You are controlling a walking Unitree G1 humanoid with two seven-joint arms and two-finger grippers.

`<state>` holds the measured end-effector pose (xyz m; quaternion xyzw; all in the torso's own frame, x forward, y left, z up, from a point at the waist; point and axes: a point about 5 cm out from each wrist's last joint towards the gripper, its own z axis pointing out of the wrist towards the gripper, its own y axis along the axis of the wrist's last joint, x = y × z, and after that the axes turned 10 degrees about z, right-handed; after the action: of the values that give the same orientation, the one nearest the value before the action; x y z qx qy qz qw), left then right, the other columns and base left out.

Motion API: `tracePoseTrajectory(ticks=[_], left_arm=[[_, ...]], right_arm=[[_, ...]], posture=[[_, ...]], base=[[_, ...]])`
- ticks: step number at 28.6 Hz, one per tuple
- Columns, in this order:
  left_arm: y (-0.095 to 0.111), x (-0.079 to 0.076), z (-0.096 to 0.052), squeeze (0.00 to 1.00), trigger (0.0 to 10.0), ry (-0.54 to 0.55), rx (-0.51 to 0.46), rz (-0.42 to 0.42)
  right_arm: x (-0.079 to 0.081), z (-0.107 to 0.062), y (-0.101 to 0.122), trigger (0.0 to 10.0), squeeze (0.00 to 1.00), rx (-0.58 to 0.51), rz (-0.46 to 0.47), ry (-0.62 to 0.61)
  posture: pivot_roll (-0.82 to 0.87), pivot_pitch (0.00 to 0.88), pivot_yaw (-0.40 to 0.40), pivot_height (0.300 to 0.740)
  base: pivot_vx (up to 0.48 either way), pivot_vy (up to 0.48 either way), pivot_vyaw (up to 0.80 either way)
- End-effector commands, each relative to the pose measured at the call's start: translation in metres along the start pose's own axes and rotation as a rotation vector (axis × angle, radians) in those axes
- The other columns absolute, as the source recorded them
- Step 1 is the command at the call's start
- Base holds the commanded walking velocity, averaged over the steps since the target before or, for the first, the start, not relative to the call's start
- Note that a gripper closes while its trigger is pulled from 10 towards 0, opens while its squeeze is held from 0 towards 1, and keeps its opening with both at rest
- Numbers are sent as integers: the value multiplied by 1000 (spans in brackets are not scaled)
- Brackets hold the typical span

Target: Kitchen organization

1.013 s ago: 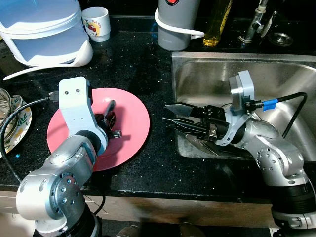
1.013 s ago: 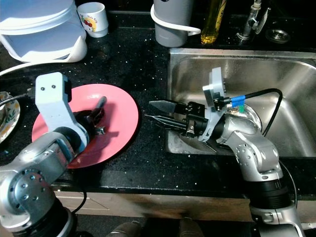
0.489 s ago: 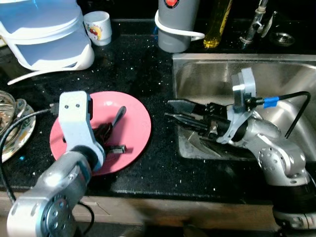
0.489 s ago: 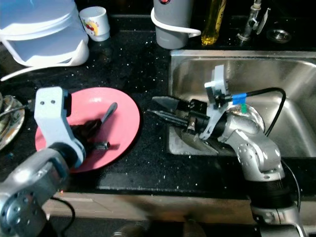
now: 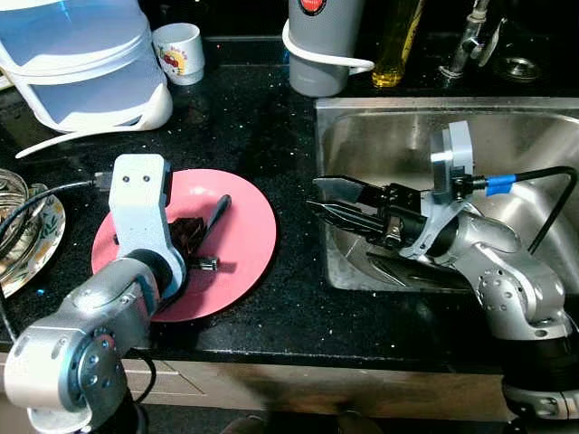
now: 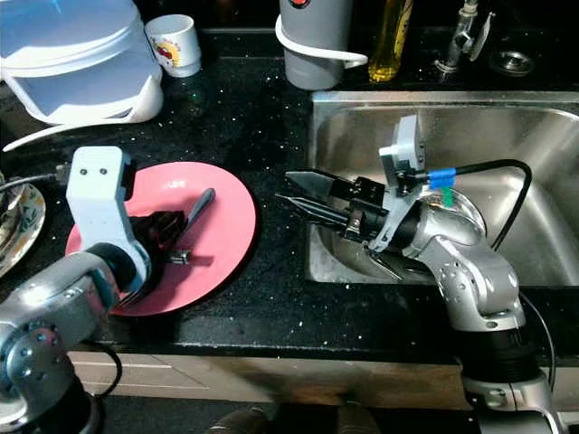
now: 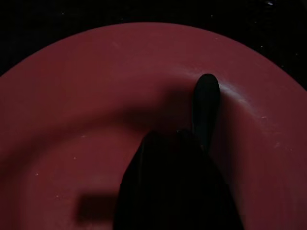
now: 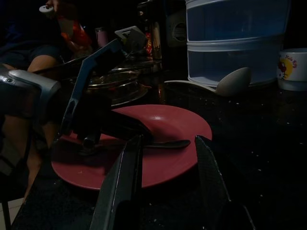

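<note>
Nearest, the left arm bends in from the counter's [image 5: 271,312] front edge, its white wrist block upright and its left hand [image 5: 194,237] reaching down onto the pink plate [image 5: 249,226]. Only a utensil's dark handle can be clearly made out, lying flat on the plate with its long axis running away from the robot and angled slightly toward the sink; the wrist view is too dark to show the fingers clearly, so I cannot tell how far this hand is open or whether it holds anything. The plate lies flat on the black speckled counter, just left of the sink [image 5: 543,117].

The right arm crosses the sink's near edge, forearm roughly level, a blue-taped cable looping behind it. Its right hand [image 5: 327,199] points leftward toward the plate, tips over the sink's left rim, the two fingers parted with a clear gap and nothing between them.

Farther left, a patterned dish [image 5: 41,240] sits at the counter's edge. At the back stand a white-and-blue stacked container [image 5: 77,59], a small printed cup [image 5: 178,52], a grey jug [image 5: 324,45], a bottle of yellow oil [image 5: 396,45] and the tap [image 5: 469,41].
</note>
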<state>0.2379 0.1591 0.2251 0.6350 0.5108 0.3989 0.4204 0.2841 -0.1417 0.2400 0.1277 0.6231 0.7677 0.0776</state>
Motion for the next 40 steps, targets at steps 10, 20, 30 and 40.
tracePoseTrajectory(ticks=[10, 20, 30, 40], left_arm=[[20, -8, 4, 0, 10000, -134, -47, 26], [11, -25, 3, 0, 10000, -242, -25, 28], [-12, -29, -2, 0, 10000, -296, 49, 34], [20, -4, 0, 0, 10000, -157, -43, 62]], right_arm=[[1, 1, -1, 10000, 0, -2, -5, -5], [-1, 0, 0, 10000, 0, 5, -9, -16], [-2, -1, -1, 10000, 0, 11, -14, -23], [-2, -2, -2, 10000, 0, 12, -13, -23]], posture=[[79, 146, -2, 740], [77, 149, -3, 740], [82, 143, -2, 740], [86, 136, -3, 740]], base=[[0, 0, 0], [0, 0, 0], [0, 0, 0], [0, 0, 0]])
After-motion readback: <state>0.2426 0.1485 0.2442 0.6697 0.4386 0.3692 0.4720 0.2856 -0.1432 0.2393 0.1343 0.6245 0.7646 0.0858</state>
